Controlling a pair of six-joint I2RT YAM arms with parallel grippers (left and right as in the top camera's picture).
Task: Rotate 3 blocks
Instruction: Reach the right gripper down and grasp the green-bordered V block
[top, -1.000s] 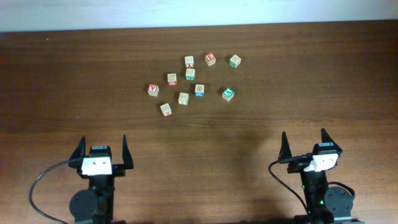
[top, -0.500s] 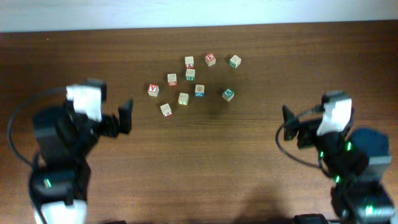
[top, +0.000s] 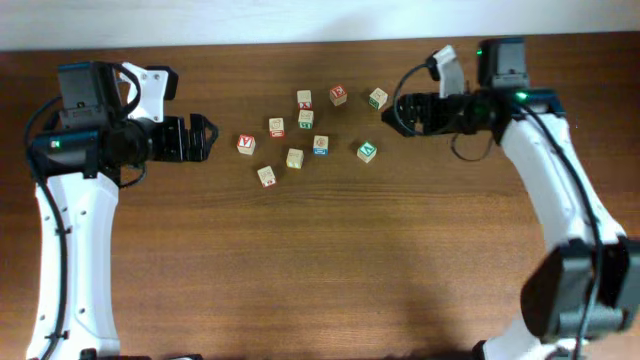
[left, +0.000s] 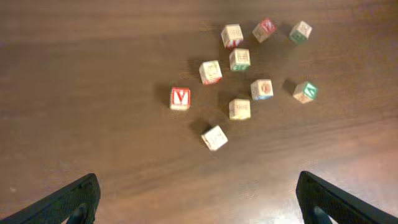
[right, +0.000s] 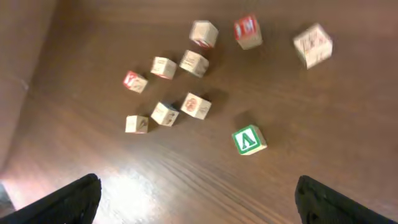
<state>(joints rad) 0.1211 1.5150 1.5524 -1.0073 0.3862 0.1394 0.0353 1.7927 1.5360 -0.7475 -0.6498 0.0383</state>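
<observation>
Several small wooden letter blocks lie in a loose cluster at the table's far middle. A green-faced block (top: 367, 151) (right: 249, 140) (left: 305, 91) sits at the cluster's right side. Left of it are a blue-marked block (top: 320, 145) (left: 262, 89) (right: 195, 105) and a pale block with yellowish marks (top: 294, 158) (left: 239, 109). My left gripper (top: 207, 137) (left: 199, 200) hangs open and empty left of the cluster. To the right, my right gripper (top: 392, 112) (right: 199, 202) is also open and empty, close to the green-faced block.
Red-faced cubes (top: 245, 144) (top: 338, 95) and other pale cubes (top: 377, 98) (top: 266, 176) lie among the blocks. The brown wooden table (top: 320, 260) meets a white wall along its far edge.
Both arms have swung up from the table's near edge and now flank the cluster, left and right. Jaws stayed wide. No block has moved.
</observation>
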